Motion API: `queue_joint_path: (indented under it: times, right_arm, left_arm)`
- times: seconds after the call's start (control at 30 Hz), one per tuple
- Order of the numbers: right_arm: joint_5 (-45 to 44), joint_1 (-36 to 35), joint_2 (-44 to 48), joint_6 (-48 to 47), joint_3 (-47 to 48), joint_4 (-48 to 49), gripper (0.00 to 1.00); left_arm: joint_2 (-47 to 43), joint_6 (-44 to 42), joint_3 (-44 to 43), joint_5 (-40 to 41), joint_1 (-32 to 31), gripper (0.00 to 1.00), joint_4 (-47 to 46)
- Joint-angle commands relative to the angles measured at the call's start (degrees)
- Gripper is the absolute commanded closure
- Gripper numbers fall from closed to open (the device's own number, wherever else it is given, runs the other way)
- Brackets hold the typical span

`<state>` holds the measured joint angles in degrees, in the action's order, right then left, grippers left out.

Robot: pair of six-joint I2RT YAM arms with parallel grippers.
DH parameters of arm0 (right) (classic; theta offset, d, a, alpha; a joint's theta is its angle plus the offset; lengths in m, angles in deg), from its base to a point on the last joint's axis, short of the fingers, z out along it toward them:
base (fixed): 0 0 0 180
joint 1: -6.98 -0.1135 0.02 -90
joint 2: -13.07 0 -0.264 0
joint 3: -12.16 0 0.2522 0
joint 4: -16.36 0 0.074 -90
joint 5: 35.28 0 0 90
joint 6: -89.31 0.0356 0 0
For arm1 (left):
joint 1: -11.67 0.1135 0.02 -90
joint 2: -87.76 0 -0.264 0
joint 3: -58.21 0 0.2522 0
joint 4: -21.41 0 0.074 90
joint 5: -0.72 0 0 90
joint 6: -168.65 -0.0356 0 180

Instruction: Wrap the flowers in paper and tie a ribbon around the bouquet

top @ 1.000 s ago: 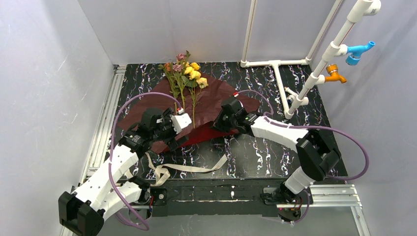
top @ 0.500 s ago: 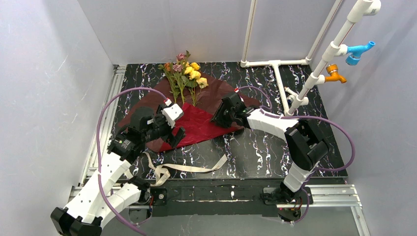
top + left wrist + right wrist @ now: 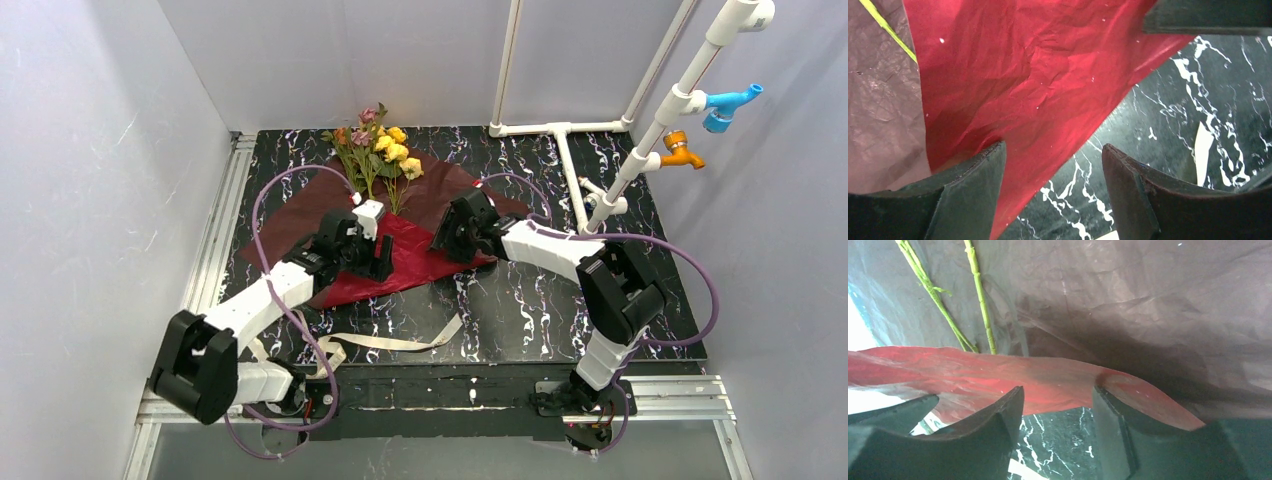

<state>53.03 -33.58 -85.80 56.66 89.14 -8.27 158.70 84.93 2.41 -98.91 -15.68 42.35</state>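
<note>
**Entry: flower wrapping, partly done**

- **Left gripper** (image 3: 1053,192): jaws stood apart and held nothing. The slanting edge of the turned-over flap ran between them, with one finger over red paper and the other over bare tabletop (image 3: 1168,110).
- **Right gripper** (image 3: 1058,410): jaws were likewise apart and empty. The raised crease of the flap lay just ahead of its fingertips; whether it touched them could not be told.
- **Paper** (image 3: 300,210): a dark red sheet lay spread on the tabletop, under and beyond both grippers. Its near corner was folded over as a brighter red flap (image 3: 410,262) lying between the two grippers.
- **Flowers** (image 3: 385,145): these lay on the sheet beyond both grippers, with the blooms past its far edge. The stems (image 3: 979,300) ran back toward the grippers and passed under the flap.
- **Ribbon** (image 3: 395,344): it lay loose and curling on the tabletop behind both grippers, nearer the left one, and neither touched it.
- **Progress, as judged**: the flowers were placed and a first fold was laid over the stems, so wrapping had begun. The sides were not yet drawn in and no cone had been formed. The ribbon was unused, so the tying was wholly left to do.
</note>
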Motion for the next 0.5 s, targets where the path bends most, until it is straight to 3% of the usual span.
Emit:
queue_joint_path:
  times: [0.0,0.13,0.23,0.33,0.47]
  right_arm:
    - [-2.05,1.66,2.34,-3.92,0.25,-1.79,0.33]
    - [-4.31,1.89,4.3,-9.92,3.5,-5.82,0.18]
    - [-4.57,1.4,5.93,-15.18,6.64,-8.17,0.16]
    - [-3.35,-0.72,7.6,-18.58,7.89,-7.67,0.2]
    - [-0.06,-3.71,7.46,-18.61,6.45,-4.68,0.34]
  left_arm:
    - [3.83,4.29,-2.04,3.44,-0.22,0.32,-4.11]
    - [6.57,3.92,-3.55,4.07,-0.16,0.32,-3.94]
    - [8.2,3.41,-4.61,4.7,-0.11,0.32,-3.21]
    - [9.08,3.32,-5.28,5.1,-0.16,0.32,-2.76]
    - [9.03,4.9,-6.04,5.87,-0.16,0.32,-1.35]
